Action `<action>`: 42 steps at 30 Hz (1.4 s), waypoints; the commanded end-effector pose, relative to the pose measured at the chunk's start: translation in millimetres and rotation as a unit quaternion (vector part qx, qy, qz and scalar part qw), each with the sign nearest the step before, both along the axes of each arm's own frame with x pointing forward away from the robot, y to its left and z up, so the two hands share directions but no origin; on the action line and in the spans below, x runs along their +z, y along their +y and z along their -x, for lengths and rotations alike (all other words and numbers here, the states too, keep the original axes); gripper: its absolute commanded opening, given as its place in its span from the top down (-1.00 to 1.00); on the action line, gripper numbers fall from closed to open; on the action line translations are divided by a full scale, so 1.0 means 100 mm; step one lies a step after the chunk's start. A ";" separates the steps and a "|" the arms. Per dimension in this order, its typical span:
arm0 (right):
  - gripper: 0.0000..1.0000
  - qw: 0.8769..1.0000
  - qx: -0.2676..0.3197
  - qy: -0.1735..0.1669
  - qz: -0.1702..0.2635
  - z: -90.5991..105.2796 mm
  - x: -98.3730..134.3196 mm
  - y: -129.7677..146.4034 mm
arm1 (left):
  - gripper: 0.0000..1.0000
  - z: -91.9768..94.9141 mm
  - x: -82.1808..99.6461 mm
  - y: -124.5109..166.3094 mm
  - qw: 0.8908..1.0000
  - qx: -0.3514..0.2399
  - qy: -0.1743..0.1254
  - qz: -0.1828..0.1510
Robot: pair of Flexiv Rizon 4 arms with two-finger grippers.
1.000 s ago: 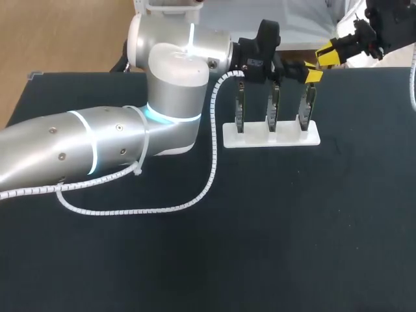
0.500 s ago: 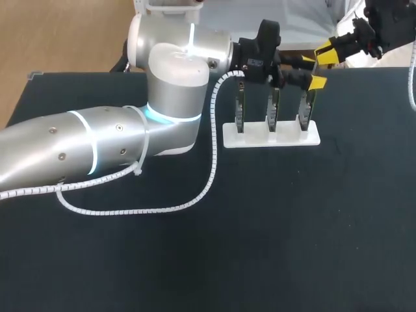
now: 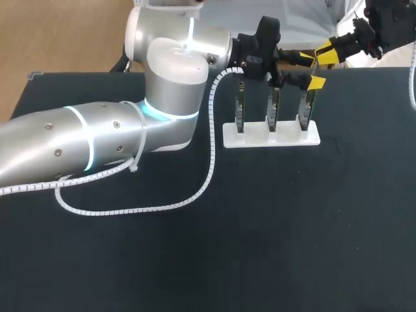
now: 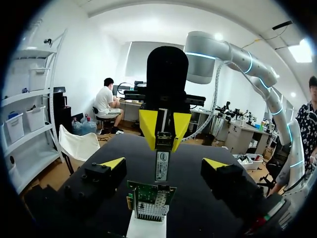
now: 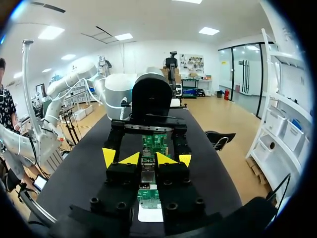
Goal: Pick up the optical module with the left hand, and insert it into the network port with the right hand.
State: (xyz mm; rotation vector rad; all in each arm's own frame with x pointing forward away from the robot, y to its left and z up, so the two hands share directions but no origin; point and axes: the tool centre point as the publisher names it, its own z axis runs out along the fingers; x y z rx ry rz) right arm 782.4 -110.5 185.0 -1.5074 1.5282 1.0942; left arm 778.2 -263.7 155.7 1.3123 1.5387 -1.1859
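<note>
A white stand sits on the dark tabletop. Three green boards stand up in it in a row. The big left arm stretches low over the tabletop as far as the stand. The right arm is up at the far corner, past the stand.

The right jaws are closed on the optical module. Their yellow tips pinch its top end from both sides. The module hangs straight down over the end board, the one at the stand's end nearest the right arm. Its low end is just above the top edge of that board. I cannot tell if it touches. The network port is the silver metal cage at the top edge of the end board, right under the module.

The left jaws are spread wide apart and hold nothing. One yellow fingertip is on each side of the end board, not touching it. The module hangs in the gap between them.

A white curly cable runs along the left arm and lies on the tabletop beside the stand.
</note>
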 end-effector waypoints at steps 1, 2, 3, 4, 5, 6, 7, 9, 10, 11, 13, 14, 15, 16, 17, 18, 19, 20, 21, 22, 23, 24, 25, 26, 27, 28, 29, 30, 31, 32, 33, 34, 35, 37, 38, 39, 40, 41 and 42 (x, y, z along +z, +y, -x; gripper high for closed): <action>1.00 1.000 -0.003 -0.003 0.001 0.03 0.00 0.00 | -1.00 0.10 0.05 0.11 1.000 0.006 -0.001 -0.017; 1.00 1.000 -0.003 -0.002 0.001 0.03 0.00 0.00 | -1.00 0.12 0.05 0.13 1.000 0.008 -0.002 -0.024; 1.00 1.000 -0.003 -0.002 0.001 0.04 0.00 0.00 | -1.00 0.12 0.06 0.15 0.999 0.010 -0.003 -0.031; 1.00 1.000 -0.003 -0.002 0.001 0.04 0.00 0.00 | -1.00 0.13 0.07 0.17 0.999 0.012 -0.004 -0.033; 1.00 1.000 -0.003 -0.002 0.001 0.04 0.00 0.00 | -1.00 0.14 0.06 0.20 0.999 0.013 -0.004 -0.032; 1.00 1.000 -0.003 -0.002 0.001 0.04 0.00 0.00 | -1.00 0.14 0.06 0.22 0.999 0.017 -0.003 -0.035; 1.00 1.000 -0.003 -0.002 0.001 0.05 0.00 0.00 | -1.00 0.14 0.06 0.24 0.999 0.019 -0.003 -0.039; 1.00 1.000 -0.004 -0.002 0.002 0.05 0.00 0.00 | -1.00 0.14 0.07 0.27 0.998 0.019 -0.006 -0.052; 1.00 1.000 -0.004 -0.002 0.002 0.05 0.00 0.00 | -1.00 0.14 0.07 0.28 0.998 0.017 -0.007 -0.060; 1.00 1.000 -0.004 -0.002 0.002 0.05 0.00 0.00 | -1.00 0.14 0.08 0.29 0.998 0.013 -0.008 -0.069; 1.00 1.000 -0.004 -0.002 0.002 0.05 0.00 0.00 | -1.00 0.13 0.09 0.29 0.996 0.004 -0.009 -0.087; 1.00 1.000 -0.005 -0.002 0.002 0.05 0.00 -0.01 | -1.00 0.13 0.09 0.28 0.995 0.000 -0.009 -0.097; 1.00 1.000 -0.005 -0.002 0.002 0.06 0.00 -0.01 | -1.00 0.13 0.09 0.28 0.994 -0.003 -0.008 -0.105; 1.00 1.000 -0.005 -0.002 0.002 0.06 0.00 -0.01 | -1.00 0.13 0.08 0.27 0.994 -0.005 -0.008 -0.110; 1.00 1.000 -0.005 -0.002 0.002 0.07 -0.01 -0.01 | -1.00 0.12 0.08 0.27 0.993 -0.006 -0.006 -0.117; 1.00 1.000 -0.006 -0.002 0.002 0.07 -0.01 -0.02 | -1.00 0.12 0.07 0.27 0.993 -0.004 -0.006 -0.117; 1.00 1.000 -0.006 -0.001 0.002 0.08 -0.01 -0.02 | -1.00 0.12 0.06 0.27 0.994 -0.001 -0.003 -0.112; 1.00 1.000 -0.006 -0.001 0.002 0.08 -0.01 -0.02 | -1.00 0.12 0.06 0.27 0.994 0.001 -0.001 -0.112; 1.00 1.000 -0.006 0.000 0.002 0.08 -0.01 -0.02 | -1.00 0.12 0.05 0.27 0.994 0.001 -0.001 -0.113; 1.00 1.000 -0.006 0.000 0.002 0.09 -0.01 -0.02 | -1.00 0.12 0.05 0.28 0.994 0.002 0.000 -0.113; 1.00 1.000 -0.006 0.000 0.002 0.09 -0.01 -0.03 | -1.00 0.12 0.05 0.28 0.993 0.003 0.001 -0.115; 1.00 1.000 -0.007 0.000 0.002 0.09 -0.01 -0.03 | -1.00 0.11 0.04 0.29 0.993 0.003 0.002 -0.119; 1.00 1.000 -0.006 -0.001 0.003 0.09 -0.01 -0.03 | -1.00 0.11 0.04 0.29 0.992 0.001 0.003 -0.125; 1.00 1.000 -0.006 -0.001 0.003 0.08 -0.01 -0.04 | -1.00 0.11 0.04 0.29 0.991 -0.001 0.002 -0.130; 1.00 1.000 -0.006 -0.001 0.003 0.08 -0.01 -0.04 | -1.00 0.10 0.03 0.30 0.991 -0.001 0.003 -0.136; 1.00 1.000 -0.006 -0.001 0.003 0.08 -0.01 -0.04 | -1.00 0.10 0.02 0.30 0.991 -0.001 0.003 -0.136; 1.00 1.000 -0.006 -0.001 0.003 0.08 -0.01 -0.04 | -1.00 0.09 0.01 0.31 0.992 0.003 0.005 -0.126; 1.00 1.000 -0.007 -0.001 0.003 0.08 -0.01 -0.04 | -1.00 0.09 0.01 0.32 0.992 0.002 0.005 -0.129; 1.00 1.000 -0.007 -0.001 0.003 0.08 -0.01 -0.04 | -1.00 0.09 0.01 0.32 0.991 0.000 0.005 -0.133; 1.00 1.000 -0.007 -0.001 0.003 0.08 -0.01 -0.04 | -1.00 0.09 0.01 0.32 0.991 0.000 0.005 -0.132; 1.00 1.000 -0.007 0.000 0.003 0.07 -0.01 -0.04 | -1.00 0.08 0.01 0.32 0.991 0.000 0.005 -0.131; 1.00 1.000 -0.007 0.000 0.003 0.07 -0.01 -0.04 | -1.00 0.08 0.01 0.32 0.991 -0.001 0.004 -0.132; 1.00 1.000 -0.007 0.001 0.003 0.07 -0.01 -0.04 | -1.00 0.07 0.01 0.31 0.991 -0.002 0.004 -0.132; 1.00 1.000 -0.007 0.001 0.004 0.07 -0.02 -0.04 | -1.00 0.06 0.00 0.31 0.991 -0.004 0.005 -0.134; 1.00 1.000 -0.007 0.001 0.004 0.07 -0.02 -0.05 | -1.00 0.05 0.00 0.31 0.991 -0.004 0.005 -0.134; 1.00 1.000 -0.007 0.001 0.004 0.07 -0.02 -0.05 | -1.00 0.05 -0.01 0.30 0.991 -0.005 0.006 -0.134; 1.00 1.000 -0.008 0.001 0.004 0.07 -0.02 -0.05 | -1.00 0.04 -0.01 0.30 0.991 -0.010 0.006 -0.136; 1.00 1.000 -0.008 0.001 0.004 0.07 -0.02 -0.05 | -1.00 0.04 -0.01 0.29 0.990 -0.014 0.004 -0.142; 1.00 1.000 -0.008 0.001 0.004 0.06 -0.02 -0.05 | -1.00 0.04 -0.02 0.27 0.989 -0.019 0.004 -0.146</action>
